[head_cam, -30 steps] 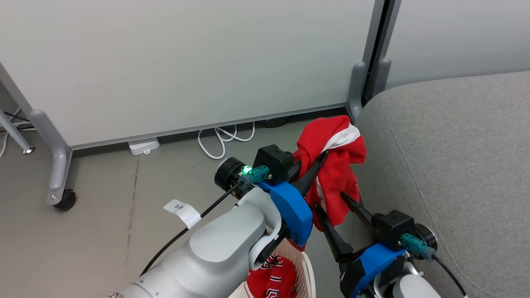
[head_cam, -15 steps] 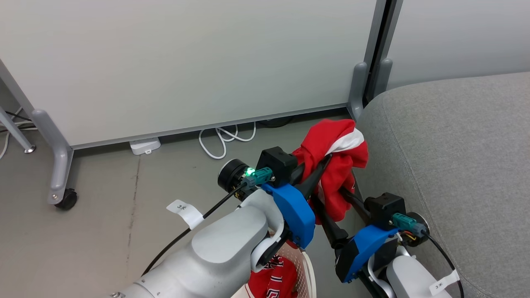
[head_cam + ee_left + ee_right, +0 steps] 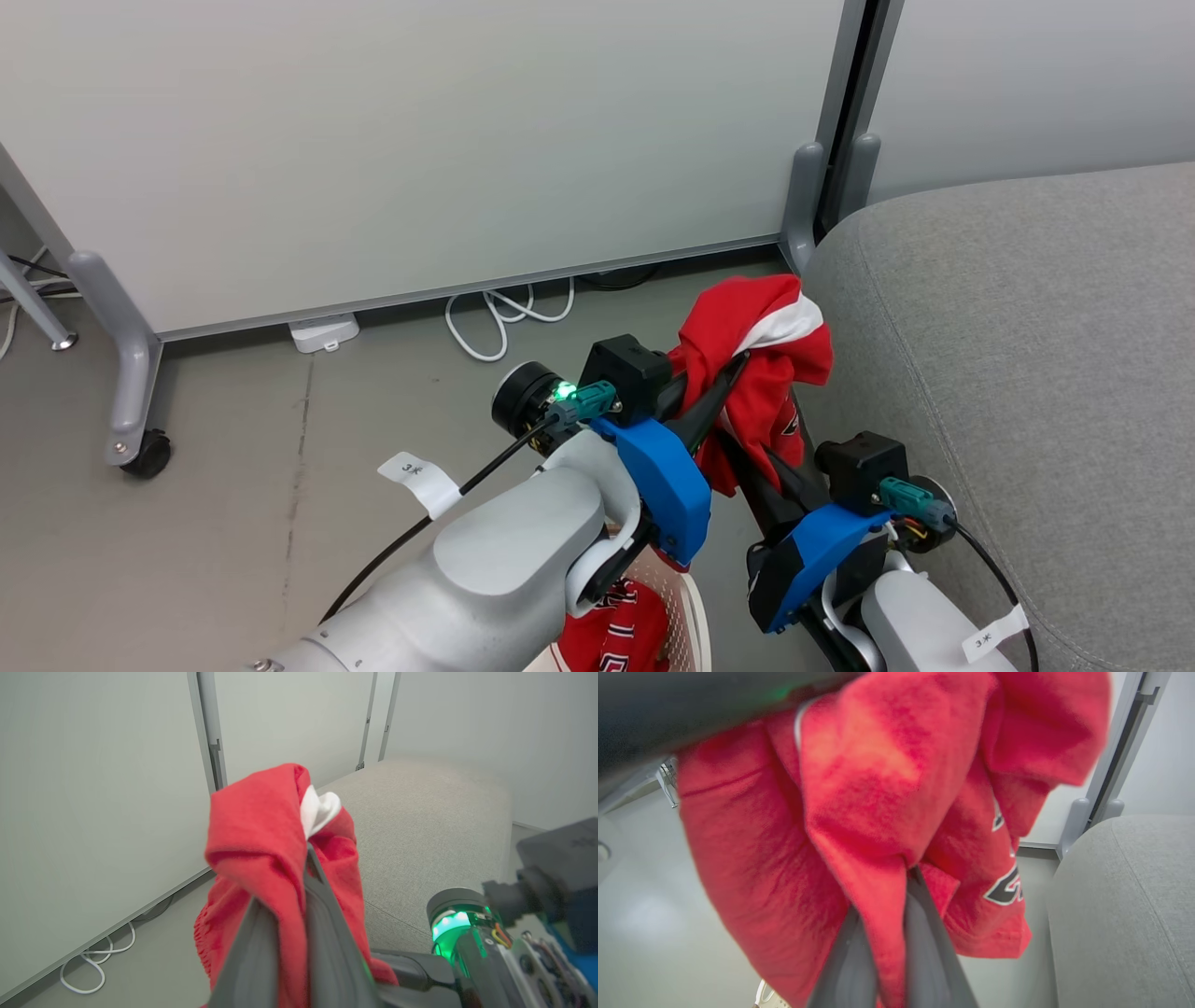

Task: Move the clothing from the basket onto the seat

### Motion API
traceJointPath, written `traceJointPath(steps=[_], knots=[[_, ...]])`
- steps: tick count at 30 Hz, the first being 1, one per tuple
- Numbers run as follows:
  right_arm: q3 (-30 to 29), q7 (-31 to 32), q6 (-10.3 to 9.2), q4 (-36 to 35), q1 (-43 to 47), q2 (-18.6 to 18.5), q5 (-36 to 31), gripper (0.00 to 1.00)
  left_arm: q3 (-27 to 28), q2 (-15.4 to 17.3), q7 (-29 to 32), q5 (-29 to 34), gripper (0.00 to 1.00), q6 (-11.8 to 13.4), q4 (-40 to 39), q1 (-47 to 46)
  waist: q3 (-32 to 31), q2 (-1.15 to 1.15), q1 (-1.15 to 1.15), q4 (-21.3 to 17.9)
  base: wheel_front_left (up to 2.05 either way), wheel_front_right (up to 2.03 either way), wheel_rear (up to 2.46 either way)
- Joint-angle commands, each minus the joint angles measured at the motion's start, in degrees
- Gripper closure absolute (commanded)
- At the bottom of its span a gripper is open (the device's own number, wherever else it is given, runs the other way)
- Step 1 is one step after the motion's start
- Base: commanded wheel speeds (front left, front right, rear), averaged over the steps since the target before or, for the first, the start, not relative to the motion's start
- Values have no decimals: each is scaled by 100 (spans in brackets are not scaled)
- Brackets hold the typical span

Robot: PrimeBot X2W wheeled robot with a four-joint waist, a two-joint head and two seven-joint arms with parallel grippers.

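Slippage worries me: my left claw (image 3: 733, 366) and right claw (image 3: 906, 877) both pinch the bright red soft garment with white trim (image 3: 761, 322), which hangs beside the large grey upholstered seat (image 3: 1027, 355), not over it. Released here, it drops to the floor (image 3: 280, 485); loose folds could catch either claw.

Soft even light; close clothing (image 3: 859, 788) blurred.

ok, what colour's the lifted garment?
The garment is bright red with white trim; the head view shows it best.
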Motion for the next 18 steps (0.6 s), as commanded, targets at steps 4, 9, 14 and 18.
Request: traceJointPath(steps=[4,9,14,18], knots=[[29,-70,3,61,-116,-13,59,100,1,2,-29,-8,100,-16,11,-102,-9,0,0,-19,0,0,0],[43,-113,3,116,-120,-13,105,100,-2,2,-30,-6,100,-2,11,-94,-21,0,0,-29,0,0,0],[49,-148,3,161,-126,-13,128,100,17,2,-30,1,100,16,-3,-74,-27,0,0,-39,0,0,0],[47,-170,3,189,-134,-13,121,100,67,2,-30,40,29,-2,-44,-57,-31,0,0,-47,0,0,0]])
